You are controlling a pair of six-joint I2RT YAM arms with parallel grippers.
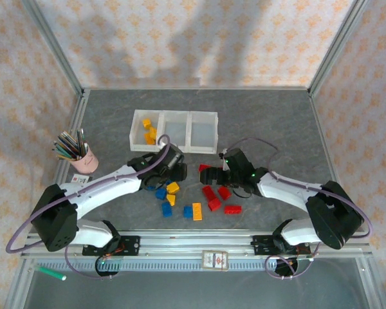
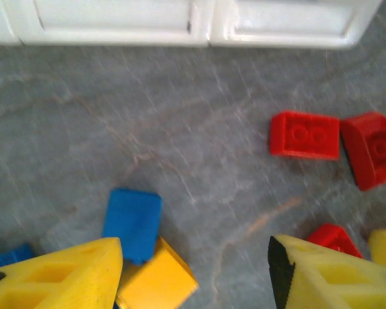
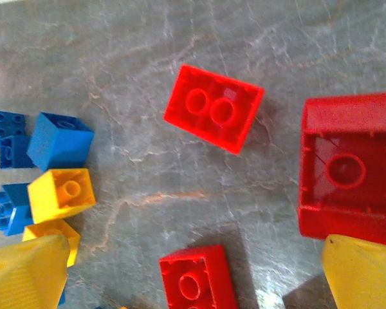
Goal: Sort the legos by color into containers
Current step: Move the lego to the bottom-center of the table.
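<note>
The grey table (image 1: 276,129) carries the white containers (image 1: 206,113) at its far side, within both arms' reach. Yellow bricks (image 1: 148,132) already sit in the left-hand compartment. The left gripper (image 2: 194,257) hangs released and empty above a blue brick (image 2: 132,222) that touches a yellow brick (image 2: 156,280), probably lining up a pick. The right gripper (image 3: 194,248) gapes wide, holding nothing, over the red bricks (image 1: 220,196). Its wrist view shows three red bricks (image 3: 347,170) lying hollow side up, which the overhead view is too coarse to give.

Grey table (image 1: 276,116): legos (image 1: 197,212), containers (image 1: 180,112), pencil cup (image 1: 85,162)
</note>
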